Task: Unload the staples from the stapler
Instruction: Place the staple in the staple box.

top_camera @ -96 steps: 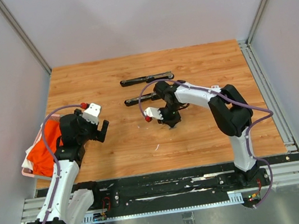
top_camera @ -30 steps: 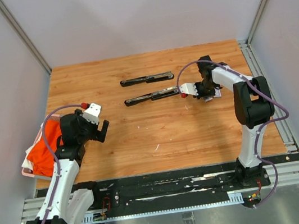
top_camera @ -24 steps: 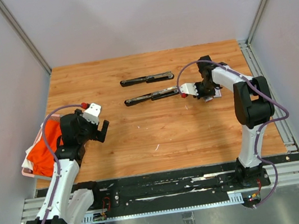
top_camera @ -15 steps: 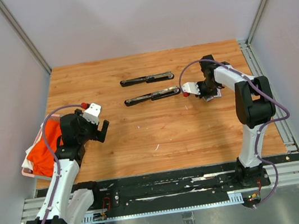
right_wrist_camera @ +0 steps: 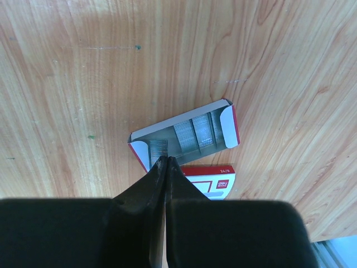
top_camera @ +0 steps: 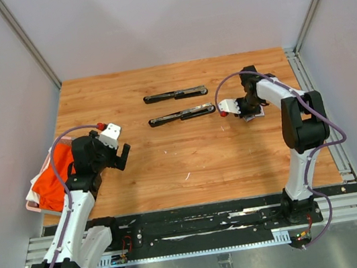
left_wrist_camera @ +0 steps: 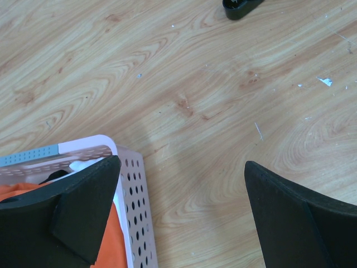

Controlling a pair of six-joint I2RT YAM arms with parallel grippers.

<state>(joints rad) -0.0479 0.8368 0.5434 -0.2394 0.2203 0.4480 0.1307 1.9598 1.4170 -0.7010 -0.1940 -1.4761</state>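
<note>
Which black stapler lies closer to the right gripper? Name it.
The front stapler, its silvery end toward the right gripper; the back stapler lies farther away.

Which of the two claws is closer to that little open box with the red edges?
Right. The right gripper, shut, points its tips at one end of the open box. The left gripper hangs open far across the table, by the pink basket.

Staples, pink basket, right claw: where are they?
staples (right_wrist_camera: 196, 134), right wrist view, grey strips inside the box tray
pink basket (left_wrist_camera: 136, 215), left wrist view, its holed wall
right claw (right_wrist_camera: 166, 162), right wrist view, between its shut fingertips
</note>
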